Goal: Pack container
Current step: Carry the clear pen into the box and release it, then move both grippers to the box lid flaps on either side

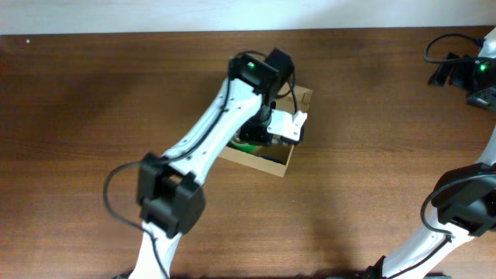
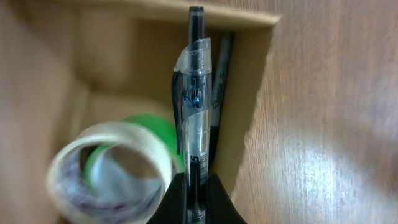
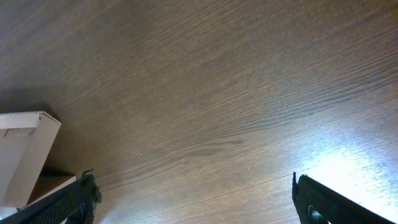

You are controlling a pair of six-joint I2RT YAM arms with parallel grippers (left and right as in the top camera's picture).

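While its fingers (image 2: 174, 208) clamp the lower barrel of a clear ballpoint pen (image 2: 196, 93), the left gripper (image 2: 198, 199) hangs over the open container (image 2: 245, 93), a tan cardboard box at mid-table, with the pen close along one side wall. Below lie a black marker (image 2: 221, 74), a clear tape roll (image 2: 59, 165) and a green roll (image 2: 152, 127). Dropped this near the rim, the pen could catch the wall and tip onto the table (image 2: 336, 112). The right gripper (image 3: 196, 196), jaws spread and empty, sits well apart.
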